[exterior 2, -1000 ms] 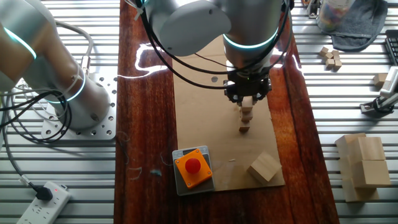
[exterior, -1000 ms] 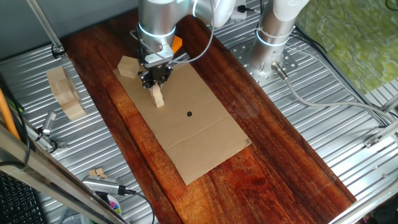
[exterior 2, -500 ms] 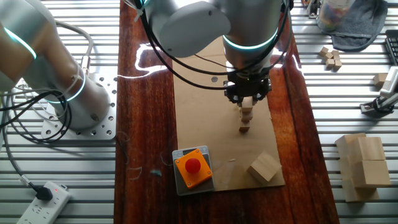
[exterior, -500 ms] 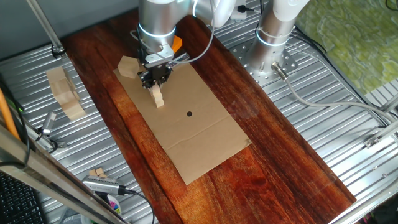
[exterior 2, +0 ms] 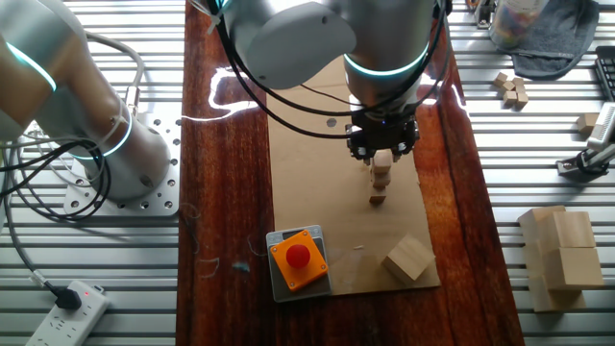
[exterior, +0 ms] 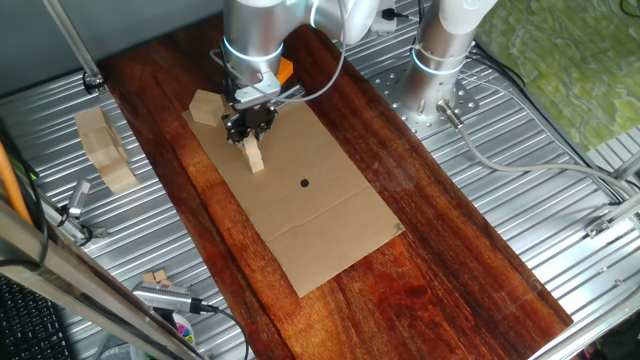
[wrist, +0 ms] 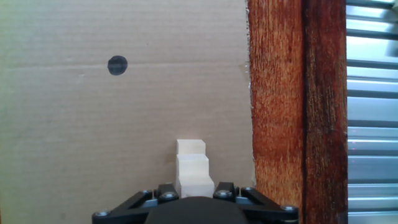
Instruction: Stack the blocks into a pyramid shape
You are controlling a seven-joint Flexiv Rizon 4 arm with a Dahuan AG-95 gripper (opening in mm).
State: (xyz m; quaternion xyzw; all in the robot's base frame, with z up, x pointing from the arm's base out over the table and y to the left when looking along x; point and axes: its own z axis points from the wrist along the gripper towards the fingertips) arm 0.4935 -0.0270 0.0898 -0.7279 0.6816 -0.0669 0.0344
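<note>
A short column of small pale wooden blocks (exterior: 253, 158) stands on the cardboard sheet (exterior: 310, 210). It also shows in the other fixed view (exterior 2: 382, 174) and in the hand view (wrist: 192, 163). My gripper (exterior: 247, 130) is right over the column, and its jaws close against the sides of the top block (exterior 2: 384, 156). In the hand view the gripper (wrist: 194, 191) sits at the bottom edge with that block between its fingers. No other small block lies on the cardboard. The column's lower blocks are partly hidden.
A faceted pale wood chunk (exterior 2: 408, 258) and an orange box with a red button (exterior 2: 298, 259) sit at the cardboard's end. Spare small blocks (exterior 2: 511, 88) and big wooden slabs (exterior 2: 562, 252) lie on the metal table. A black dot (wrist: 117, 65) marks the cardboard.
</note>
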